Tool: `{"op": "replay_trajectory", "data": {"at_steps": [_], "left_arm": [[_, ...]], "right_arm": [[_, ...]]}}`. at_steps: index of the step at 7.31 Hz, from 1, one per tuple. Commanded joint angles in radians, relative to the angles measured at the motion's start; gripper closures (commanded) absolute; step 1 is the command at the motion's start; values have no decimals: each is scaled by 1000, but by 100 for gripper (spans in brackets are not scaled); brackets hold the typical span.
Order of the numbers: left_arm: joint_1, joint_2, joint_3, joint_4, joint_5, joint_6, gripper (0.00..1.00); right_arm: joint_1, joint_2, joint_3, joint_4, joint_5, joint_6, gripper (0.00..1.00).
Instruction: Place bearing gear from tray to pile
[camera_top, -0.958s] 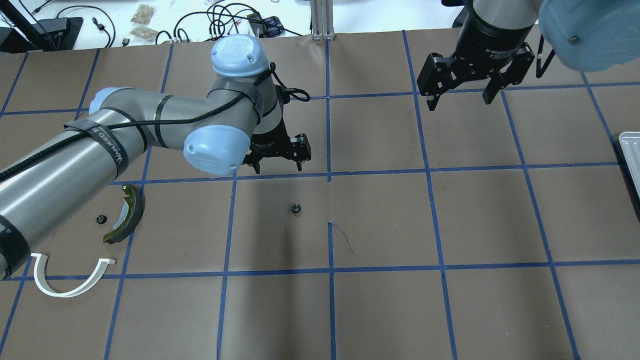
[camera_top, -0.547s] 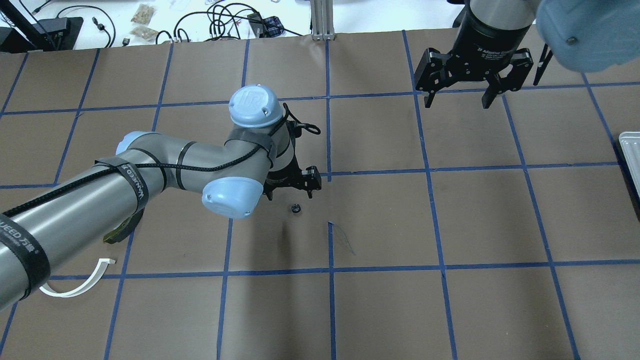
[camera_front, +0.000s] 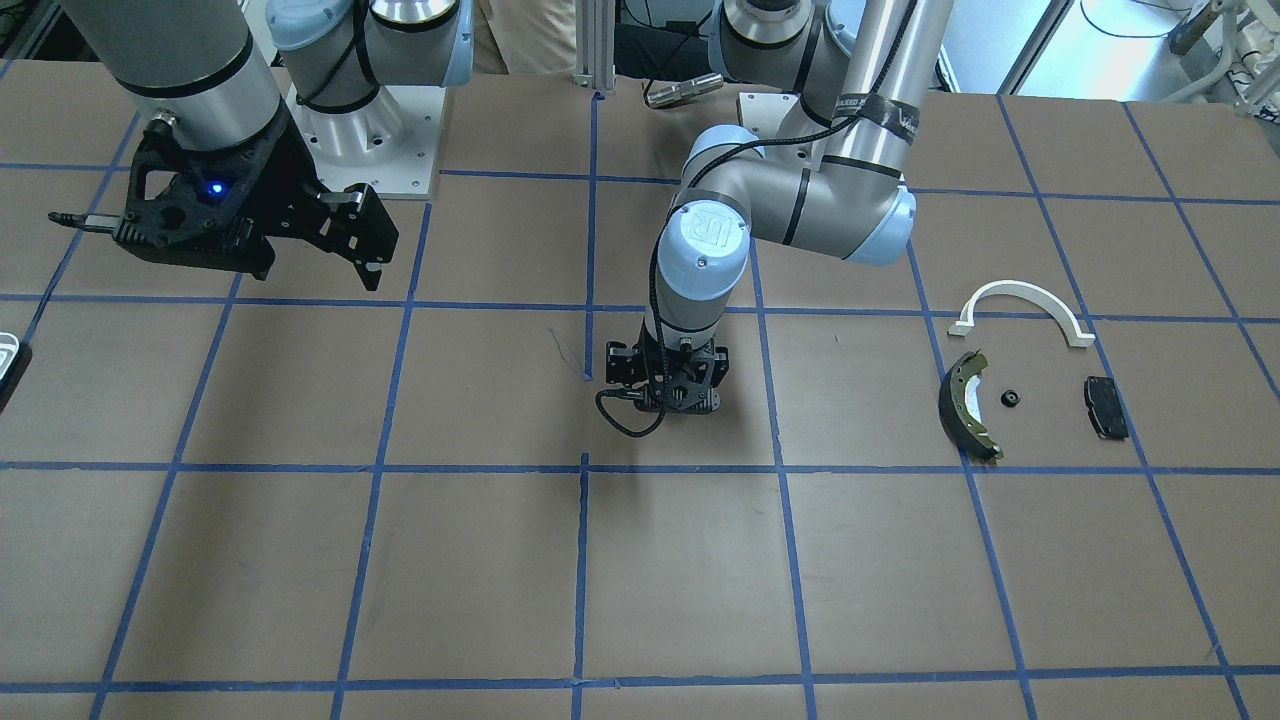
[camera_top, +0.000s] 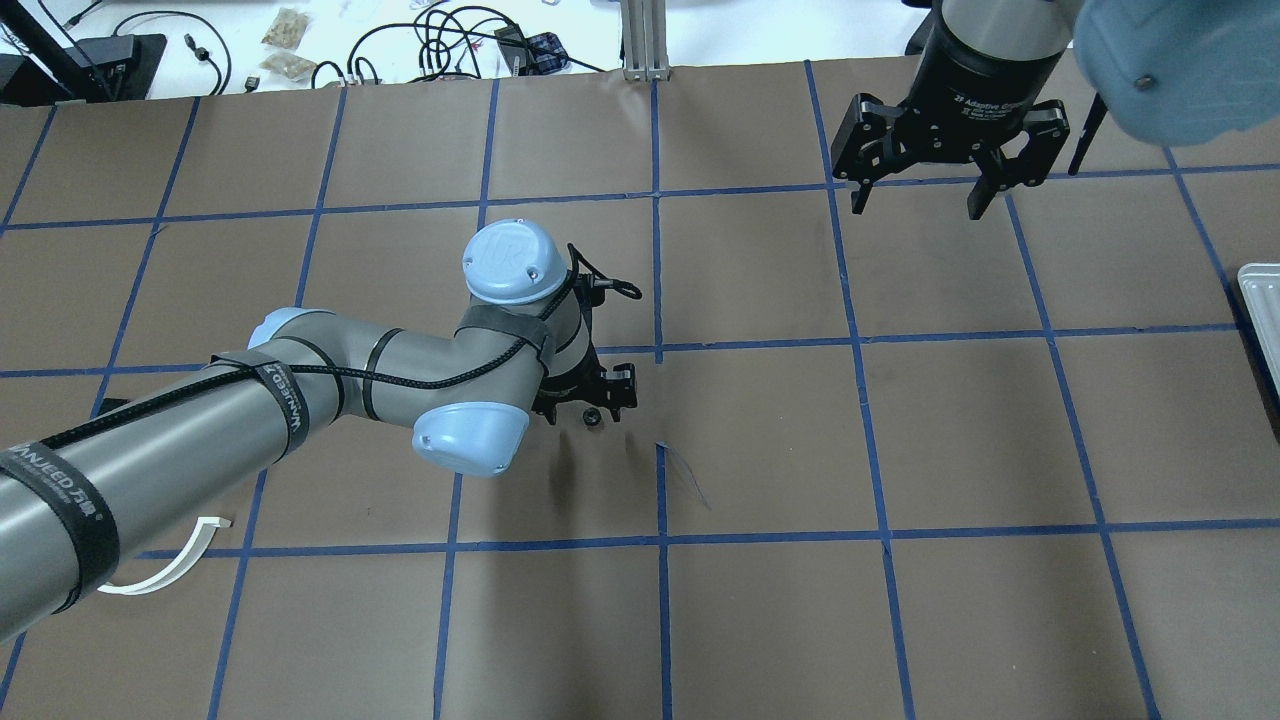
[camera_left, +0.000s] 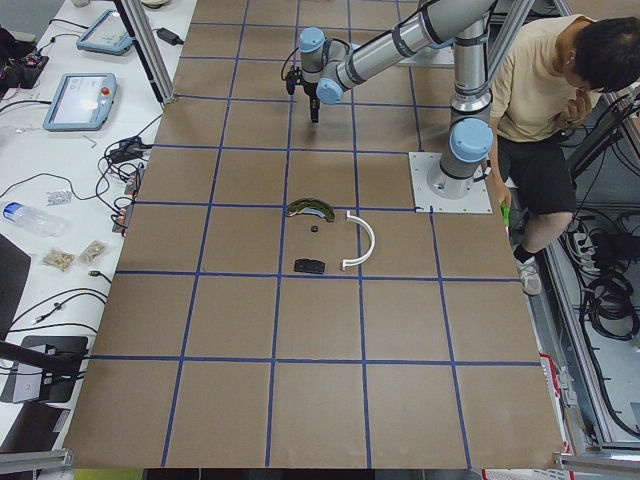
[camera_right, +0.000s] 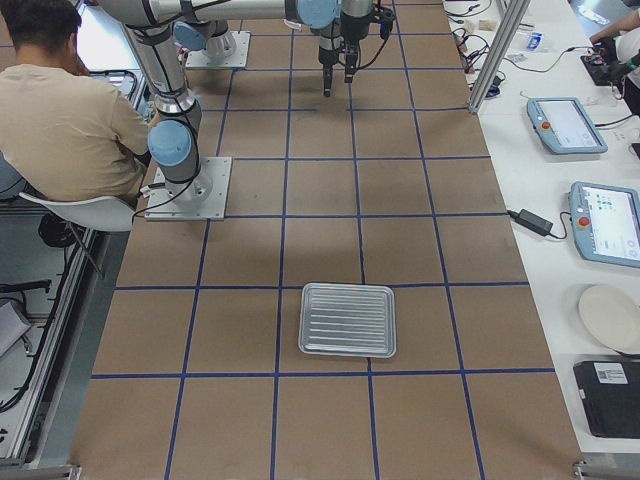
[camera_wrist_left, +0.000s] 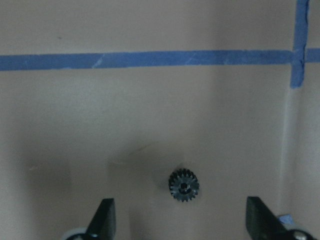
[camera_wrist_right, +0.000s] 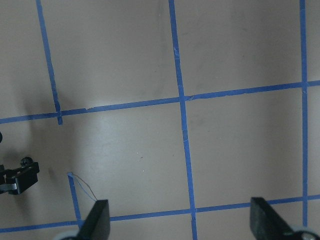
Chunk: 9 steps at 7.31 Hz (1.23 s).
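Moved: left gripper (camera_wrist_left: 181, 220) has come down over the bearing gear (camera_wrist_left: 183, 185).
Left gripper: spread, straddling the gear, not yet pinching.
Right gripper (camera_top: 916, 205): spread, holding nothing.
Gear: mid-table, out of tray (camera_right: 310, 320), well apart from pile (camera_front: 965, 405).
Remaining: grasp, carry, release.

Two gears (camera_wrist_left: 183, 185) (camera_front: 1010, 398), one brake shoe (camera_front: 950, 405), one arch (camera_front: 1015, 287), one pad (camera_front: 1105, 407), one tray (camera_right: 348, 320).
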<state>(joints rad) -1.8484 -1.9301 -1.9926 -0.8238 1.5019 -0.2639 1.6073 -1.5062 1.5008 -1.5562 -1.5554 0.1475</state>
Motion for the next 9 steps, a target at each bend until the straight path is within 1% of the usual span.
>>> {"op": "replay_trajectory", "data": {"at_steps": [1, 3, 4, 6, 7, 8, 9], "left_arm": [[0, -20, 3, 21, 0, 0, 44], [0, -26, 8, 26, 0, -1, 44], [0, -26, 8, 28, 0, 0, 54], [0, -27, 9, 28, -8, -18, 100], [6, -24, 15, 26, -50, -38, 100], [11, -21, 52, 19, -46, -37, 100], [29, -1, 126, -68, -36, -22, 100]], "right_arm": [[-1, 0, 2, -7, 1, 1, 0], [-4, 0, 3, -1, 11, 4, 0], [-4, 3, 2, -2, 18, 1, 0], [-6, 6, -2, -1, 12, -2, 0], [-6, 6, -2, 2, 12, -2, 0], [-9, 6, -5, -7, 12, -3, 0], [-9, 4, -5, -7, 12, -3, 0]]}}
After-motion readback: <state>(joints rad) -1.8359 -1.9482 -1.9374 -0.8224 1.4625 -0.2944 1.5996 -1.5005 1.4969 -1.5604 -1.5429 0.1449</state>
